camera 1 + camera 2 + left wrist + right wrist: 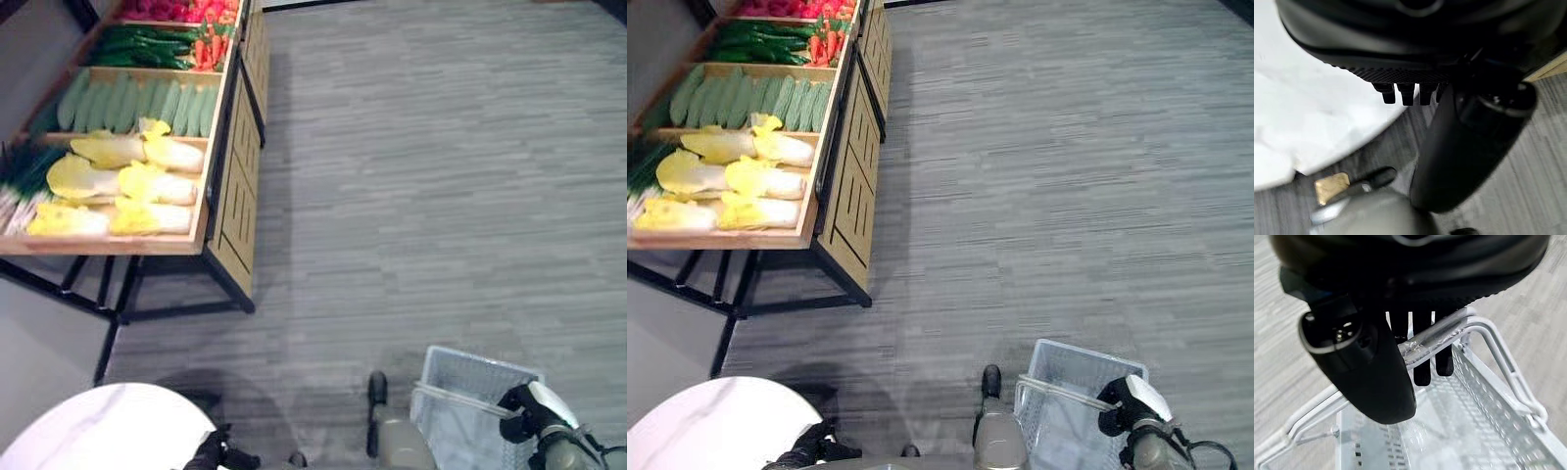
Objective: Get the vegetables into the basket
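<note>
White wire basket at 5 o'clock, nothing visible inside; the right hand curls around its handle. Left hand at 7 o'clock, open, holding nothing, beside a white table. At 10 o'clock, wooden shelf compartments hold yellow cabbages, then cucumbers, then peppers and carrots.

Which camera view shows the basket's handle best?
The right wrist view: the handle runs close under the right hand, whose fingers curl round it. Both eye views show the white basket small at the lower edge, the handle a thin bar.
</note>
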Motion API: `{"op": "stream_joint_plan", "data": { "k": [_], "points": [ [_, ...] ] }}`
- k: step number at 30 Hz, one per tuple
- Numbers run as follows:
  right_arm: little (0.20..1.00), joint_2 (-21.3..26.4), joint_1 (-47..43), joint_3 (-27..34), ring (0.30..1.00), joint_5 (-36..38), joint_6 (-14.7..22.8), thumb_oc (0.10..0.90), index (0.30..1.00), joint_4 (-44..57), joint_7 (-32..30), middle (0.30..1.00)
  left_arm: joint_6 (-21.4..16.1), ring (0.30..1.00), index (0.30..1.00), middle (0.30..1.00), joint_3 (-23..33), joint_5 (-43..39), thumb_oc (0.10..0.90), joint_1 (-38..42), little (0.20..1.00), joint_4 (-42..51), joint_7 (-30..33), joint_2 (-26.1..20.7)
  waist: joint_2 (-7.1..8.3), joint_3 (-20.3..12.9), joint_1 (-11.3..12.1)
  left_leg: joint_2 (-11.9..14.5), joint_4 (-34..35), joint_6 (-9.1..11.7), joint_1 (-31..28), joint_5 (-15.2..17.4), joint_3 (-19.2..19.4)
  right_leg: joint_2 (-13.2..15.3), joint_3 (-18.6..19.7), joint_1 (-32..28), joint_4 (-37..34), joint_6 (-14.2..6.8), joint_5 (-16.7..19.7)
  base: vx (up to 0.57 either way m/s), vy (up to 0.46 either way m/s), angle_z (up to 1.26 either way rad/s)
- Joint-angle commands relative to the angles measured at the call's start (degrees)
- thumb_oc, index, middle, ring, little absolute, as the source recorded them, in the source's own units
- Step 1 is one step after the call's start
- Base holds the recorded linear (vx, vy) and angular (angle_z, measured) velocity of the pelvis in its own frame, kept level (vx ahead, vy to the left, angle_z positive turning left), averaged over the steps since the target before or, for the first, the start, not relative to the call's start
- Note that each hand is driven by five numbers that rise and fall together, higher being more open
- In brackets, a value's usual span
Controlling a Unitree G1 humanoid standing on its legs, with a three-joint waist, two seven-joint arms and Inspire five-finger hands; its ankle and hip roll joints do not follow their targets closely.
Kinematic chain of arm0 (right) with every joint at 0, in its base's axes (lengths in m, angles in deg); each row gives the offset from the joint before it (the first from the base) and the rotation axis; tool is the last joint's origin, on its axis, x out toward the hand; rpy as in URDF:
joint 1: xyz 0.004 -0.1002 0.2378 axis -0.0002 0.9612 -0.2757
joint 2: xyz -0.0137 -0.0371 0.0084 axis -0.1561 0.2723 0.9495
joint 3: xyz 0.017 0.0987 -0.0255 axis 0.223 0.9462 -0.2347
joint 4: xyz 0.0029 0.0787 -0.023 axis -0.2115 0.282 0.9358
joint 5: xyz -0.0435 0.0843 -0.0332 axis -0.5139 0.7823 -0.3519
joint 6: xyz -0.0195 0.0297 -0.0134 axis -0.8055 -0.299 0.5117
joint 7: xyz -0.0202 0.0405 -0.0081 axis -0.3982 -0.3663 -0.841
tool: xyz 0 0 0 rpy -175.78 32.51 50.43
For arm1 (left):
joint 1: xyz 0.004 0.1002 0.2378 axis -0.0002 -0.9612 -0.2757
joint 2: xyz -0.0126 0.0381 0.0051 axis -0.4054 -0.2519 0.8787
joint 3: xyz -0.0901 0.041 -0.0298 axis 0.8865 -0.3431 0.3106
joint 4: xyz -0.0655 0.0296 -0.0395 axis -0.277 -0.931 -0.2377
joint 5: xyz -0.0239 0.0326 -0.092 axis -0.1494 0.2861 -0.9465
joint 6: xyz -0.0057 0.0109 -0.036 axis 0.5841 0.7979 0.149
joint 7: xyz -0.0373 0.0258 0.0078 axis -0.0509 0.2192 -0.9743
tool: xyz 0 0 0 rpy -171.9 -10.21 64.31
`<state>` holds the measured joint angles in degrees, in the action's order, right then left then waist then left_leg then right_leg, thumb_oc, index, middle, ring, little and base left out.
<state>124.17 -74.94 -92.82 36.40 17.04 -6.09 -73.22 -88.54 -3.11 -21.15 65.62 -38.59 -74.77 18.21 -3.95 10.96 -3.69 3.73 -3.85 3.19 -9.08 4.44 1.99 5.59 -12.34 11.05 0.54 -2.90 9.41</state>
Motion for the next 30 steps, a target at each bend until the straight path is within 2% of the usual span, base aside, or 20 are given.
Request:
{"op": "stream_joint_plan", "data": {
  "k": [1, 2, 3, 4, 5, 7, 8, 9, 10, 12, 13, 15, 16, 21, 23, 26, 27, 28, 29, 30],
  "points": [
    [0.3, 6.8, -2.33, 3.77, 0.3, 3.91, 3.26, 0.4, 0.3, 4.96, -3.35, 0.3, -1.04, 1.0, 1.0, 1.0, -1.16, 0.26, 0.9, 1.97, 1.0, 1.97, -0.28, -1.72, 3.5, -0.39, 0.28, -2.07, -14.47, 5.69, 2.37, -10.01, -0.6, 0.93, 0.58, -0.05, 4.77, -4.37, -1.77, 0.14, -0.152, -0.04],
    [0.3, 6.81, -2.33, 3.77, 0.3, 3.91, 3.26, 0.4, 0.3, 4.96, -3.35, 0.3, -1.04, 1.0, 1.0, 1.0, -1.16, 0.26, 0.9, 1.97, 1.0, 1.97, -0.28, -1.72, 3.49, -0.4, 0.26, -2.06, -14.51, 5.69, 2.41, -10.0, -0.62, 0.93, 0.55, -0.04, 4.77, -4.37, -1.77, 0.16, -0.232, -0.02],
    [0.3, 7.47, -1.83, 4.06, 0.3, 4.64, 3.53, 0.4, 0.3, 4.86, -4.14, 0.3, -0.77, 1.0, 1.0, 1.0, -1.55, -0.38, 0.9, 3.1, 1.0, 2.14, 0.15, -1.52, 4.7, 0.77, 0.8, -1.28, -24.13, 7.69, 7.38, -14.95, -0.02, 1.19, 0.54, -2.55, 4.33, -2.59, -3.05, 0.11, -0.168, 0.05],
    [0.3, 7.47, -1.83, 4.06, 0.3, 4.64, 3.53, 0.4, 0.3, 4.86, -4.14, 0.3, -0.77, 1.0, 1.0, 1.0, -1.55, -0.38, 0.9, 3.11, 1.0, 2.14, 0.15, -1.52, 4.68, 0.76, 0.77, -1.26, -24.2, 7.7, 7.44, -14.91, -0.05, 1.17, 0.51, -2.54, 4.33, -2.59, -3.05, 0.23, -0.312, 0.1],
    [0.3, 7.61, -0.81, 4.3, 0.3, 4.79, 3.29, 0.4, 0.3, 6.19, -4.25, 0.3, -0.54, 1.0, 1.0, 1.0, -1.57, -0.98, 0.9, 3.87, 1.0, 2.29, 0.5, -1.46, 5.81, 1.59, 1.21, -0.71, -28.55, 7.42, 10.2, -15.57, 1.57, 1.12, 0.33, -4.46, 4.05, -1.33, -4.59, 0.12, -0.143, 0.11],
    [0.3, 7.54, 0.17, 4.85, 0.3, 4.94, 3.05, 0.4, 0.3, 6.71, -4.34, 0.3, -0.31, 1.0, 1.0, 1.0, -1.62, -1.03, 0.9, 4.25, 1.0, 2.37, 0.83, -1.51, 6.08, 1.84, 1.57, -0.02, -28.99, 6.76, 12.14, -15.15, 2.46, 0.86, 0.17, -5.63, 3.81, -0.98, -5.45, 0.21, -0.18, 0.0],
    [0.3, 7.79, 0.63, 5.18, 0.3, 5.29, 2.77, 0.4, 0.3, 5.87, -4.7, 0.3, -0.24, 1.0, 1.0, 1.0, -2.36, -0.58, 0.9, 4.75, 1.0, 2.55, 1.28, -1.57, 6.19, 2.35, 2.26, 0.01, -26.67, 5.31, 16.75, -12.59, 3.97, 0.64, 0.06, -7.93, 3.06, -1.11, -6.6, 0.31, -0.173, 0.13],
    [0.3, 7.69, 0.79, 5.33, 0.3, 5.56, 2.84, 0.4, 0.3, 5.84, -4.81, 0.3, -0.25, 1.0, 1.0, 1.0, -2.38, -0.34, 0.9, 4.88, 1.0, 2.29, 1.49, -1.72, 6.45, 2.32, 2.56, -0.7, -24.12, 4.6, 19.31, -11.96, 4.39, 0.84, 0.21, -8.65, 2.46, -1.42, -6.82, 0.24, -0.104, 0.25],
    [0.3, 7.69, 0.84, 5.36, 0.3, 5.56, 2.85, 0.4, 0.3, 5.84, -4.81, 0.3, -0.27, 1.0, 1.0, 1.0, -2.41, -0.33, 0.9, 4.88, 1.0, 2.27, 1.5, -1.72, 6.37, 2.36, 2.65, -0.61, -24.32, 4.59, 19.25, -11.68, 4.42, 0.76, 0.25, -8.78, 2.43, -1.46, -6.92, 0.17, -0.023, 0.17],
    [0.3, 7.53, 1.61, 5.66, 0.3, 5.59, 3.16, 0.4, 0.3, 5.31, -5.01, 0.3, -0.42, 1.0, 1.0, 1.0, -2.42, -0.1, 0.9, 4.66, 1.0, 2.16, 1.79, -1.96, 6.05, 2.41, 3.37, -0.91, -16.85, 3.13, 21.06, -9.83, 4.98, 0.67, 0.52, -10.02, 1.93, -2.02, -8.16, 0.34, 0.049, -0.03],
    [0.3, 7.18, 2.63, 5.82, 0.3, 5.46, 3.46, 0.4, 0.3, 5.65, -5.21, 0.3, -0.57, 1.0, 1.0, 1.0, -2.3, 0.33, 0.9, 4.47, 1.0, 1.91, 2.29, -2.24, 4.81, 2.28, 4.73, 0.04, -3.82, 2.47, 23.11, -11.77, 2.83, -0.49, 1.44, -12.11, 2.0, -2.34, -10.08, 0.54, 0.111, -0.07],
    [0.3, 6.83, 3.07, 5.7, 0.3, 5.31, 3.73, 0.4, 0.3, 5.37, -5.29, 0.3, -0.65, 1.0, 1.0, 1.0, -2.2, 0.67, 0.9, 4.23, 1.0, 0.8, 2.4, -2.39, 4.37, 2.0, 5.37, 0.33, 4.24, 3.14, 23.01, -15.59, 0.92, -1.4, 2.32, -14.59, 1.96, -2.35, -11.67, 0.48, 0.084, -0.16],
    [0.3, 6.76, 2.73, 5.36, 0.3, 5.35, 3.82, 0.4, 0.3, 4.52, -5.33, 0.3, -0.74, 1.0, 1.0, 1.0, -2.22, 0.65, 0.9, 3.92, 1.0, 0.86, 2.49, -2.59, 4.55, 1.73, 5.6, 0.26, 5.58, 3.42, 23.13, -16.59, 0.33, -1.36, 2.89, -15.66, 2.03, -2.38, -12.42, 0.41, 0.079, -0.28],
    [0.3, 5.13, 2.49, 4.37, 0.3, 4.2, 3.85, 0.4, 0.3, 5.06, -5.29, 0.3, -0.69, 1.0, 1.0, 1.0, -2.25, 1.92, 0.9, 3.18, 1.0, -0.38, 2.17, -2.72, 5.0, -0.01, 5.47, -0.88, 6.19, 1.79, 20.39, -15.94, 2.45, -0.71, 4.62, -16.96, 4.47, -3.33, -14.07, 0.32, 0.111, -0.24],
    [0.3, 4.28, 0.29, 3.16, 0.3, 4.06, 3.74, 0.4, 0.3, 4.01, -5.69, 0.3, -0.88, 1.0, 1.0, 1.0, -3.2, 3.2, 0.9, 3.2, 1.0, -0.36, 1.93, -2.81, 6.3, -1.19, 5.58, -2.82, 5.12, -0.68, 19.22, -12.83, 4.92, 1.79, 6.51, -16.01, 7.05, -5.45, -11.57, 0.4, 0.25, -0.29],
    [0.3, 3.71, -1.51, 1.81, 0.3, 3.34, 3.56, 0.4, 0.3, 3.9, -5.82, 0.3, -0.89, 1.0, 1.0, 1.0, -2.9, 2.24, 0.9, 3.56, 1.0, 0.63, 1.99, -3.23, 6.73, -1.28, 5.81, -3.56, 4.59, -2.2, 17.87, -10.58, 6.7, 3.41, 7.41, -13.21, 13.32, -7.07, -7.84, 0.2, 0.165, -0.49],
    [0.3, 3.59, -3.34, 0.82, 0.3, 3.29, 3.47, 0.4, 0.3, 3.22, -6.27, 0.3, -0.95, 1.0, 1.0, 1.0, -2.6, 0.74, 0.9, 3.92, 1.0, 2.05, 2.2, -3.82, 6.61, -0.19, 5.67, -4.01, 4.29, -3.58, 15.77, -8.88, 7.93, 4.58, 7.65, -7.99, 23.49, -8.74, -2.08, 0.16, 0.171, -0.43],
    [0.3, 3.6, -3.4, 0.81, 0.3, 3.3, 3.47, 0.4, 0.3, 3.19, -6.27, 0.3, -0.94, 1.0, 1.0, 1.0, -2.58, 0.74, 0.9, 3.95, 1.0, 2.05, 2.19, -3.81, 6.5, -0.37, 5.8, -3.82, 4.25, -3.56, 16.03, -8.93, 8.04, 4.39, 7.77, -7.71, 23.38, -8.7, -1.86, 0.23, 0.219, -0.43],
    [0.3, 3.31, -4.7, 0.2, 0.3, 3.22, 3.17, 0.4, 0.3, 2.31, -6.48, 0.3, -0.84, 1.0, 1.0, 1.0, -2.98, 0.24, 0.9, 4.63, 1.0, 2.42, 2.57, -4.15, 5.76, 0.89, 5.15, -3.65, 4.34, -4.41, 13.17, -7.38, 8.67, 4.81, 6.8, -3.98, 28.48, -8.98, 1.3, 0.2, 0.16, -0.21],
    [0.3, 3.25, -5.0, -0.1, 0.3, 2.96, 3.14, 0.4, 0.3, 2.25, -6.5, 0.3, -0.79, 1.0, 1.0, 1.0, -3.0, 0.2, 0.9, 4.97, 1.0, 2.05, 2.67, -4.37, 5.31, 1.5, 4.77, -3.55, 4.72, -4.6, 11.7, -6.92, 9.18, 5.08, 5.84, -1.68, 29.83, -8.76, 1.65, 0.3, 0.193, -0.25]
  ]
}}
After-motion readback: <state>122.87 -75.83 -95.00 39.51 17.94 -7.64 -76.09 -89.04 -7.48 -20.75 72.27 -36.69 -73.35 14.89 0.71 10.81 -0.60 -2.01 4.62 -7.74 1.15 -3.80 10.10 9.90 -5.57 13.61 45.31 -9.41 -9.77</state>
